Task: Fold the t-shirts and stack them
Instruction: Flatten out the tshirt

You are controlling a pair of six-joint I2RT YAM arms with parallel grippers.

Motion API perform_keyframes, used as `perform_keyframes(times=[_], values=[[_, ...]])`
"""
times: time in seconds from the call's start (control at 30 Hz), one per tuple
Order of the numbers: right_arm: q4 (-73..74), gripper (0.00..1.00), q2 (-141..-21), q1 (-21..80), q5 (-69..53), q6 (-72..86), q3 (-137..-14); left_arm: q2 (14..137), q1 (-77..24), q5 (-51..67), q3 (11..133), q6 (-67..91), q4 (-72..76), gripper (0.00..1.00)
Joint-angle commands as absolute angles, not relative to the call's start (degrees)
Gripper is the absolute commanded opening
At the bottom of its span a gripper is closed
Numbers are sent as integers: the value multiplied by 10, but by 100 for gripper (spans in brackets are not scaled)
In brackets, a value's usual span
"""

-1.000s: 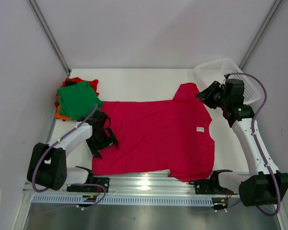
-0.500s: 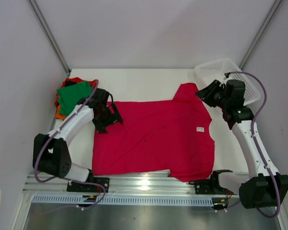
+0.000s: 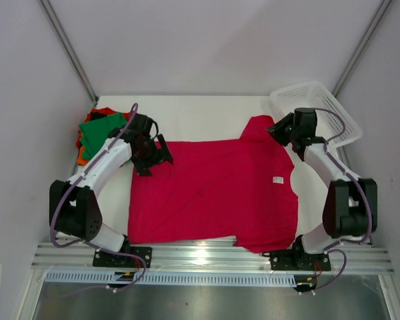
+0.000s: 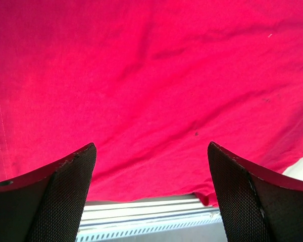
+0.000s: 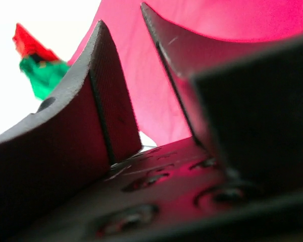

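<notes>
A crimson-red t-shirt (image 3: 213, 190) lies spread flat on the table, with its small white neck tag (image 3: 278, 179) toward the right. My left gripper (image 3: 155, 153) is open over the shirt's far left corner. In the left wrist view the gripper (image 4: 151, 147) has its jaws wide apart above the cloth (image 4: 151, 75) and holds nothing. My right gripper (image 3: 280, 130) is well above the far sleeve (image 3: 259, 127). In the right wrist view its fingers (image 5: 111, 101) stand apart, with crimson cloth (image 5: 141, 85) showing between them. A folded stack with a green shirt (image 3: 103, 132) on top lies at the far left.
A white mesh basket (image 3: 317, 107) sits tilted at the far right corner, just behind my right arm. Orange and red folded shirts (image 3: 85, 159) show under the green one. The metal rail (image 3: 213, 257) runs along the near edge. White walls close in the table on both sides.
My left gripper has moved from the shirt's left edge up to its far left corner. My right arm has folded back and brought its gripper lower at the far sleeve.
</notes>
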State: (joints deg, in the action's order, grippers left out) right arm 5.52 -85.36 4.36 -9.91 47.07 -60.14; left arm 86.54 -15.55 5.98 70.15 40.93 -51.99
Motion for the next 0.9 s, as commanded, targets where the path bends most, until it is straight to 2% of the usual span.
perform_keyframes(times=[0.0, 0.07, 0.2, 0.5, 0.63, 0.73, 0.87], values=[[71, 33, -925, 40, 16, 568, -670, 830, -153, 71, 677, 404, -522, 93], [90, 32, -953, 40, 46, 613, -691, 813, -153, 67, 670, 404, -523, 93], [27, 33, -1012, 42, 34, 704, -686, 790, -153, 59, 656, 405, -532, 93], [-68, 32, -1169, 48, -56, 704, -814, 738, -153, 64, 666, 403, -555, 93], [-61, 32, -1237, 54, -70, 712, -884, 734, -153, 64, 665, 400, -556, 93], [-30, 32, -1244, 61, -62, 725, -907, 752, -153, 55, 668, 393, -555, 93], [62, 33, -1199, 83, 26, 756, -890, 789, -153, 64, 682, 388, -548, 93]])
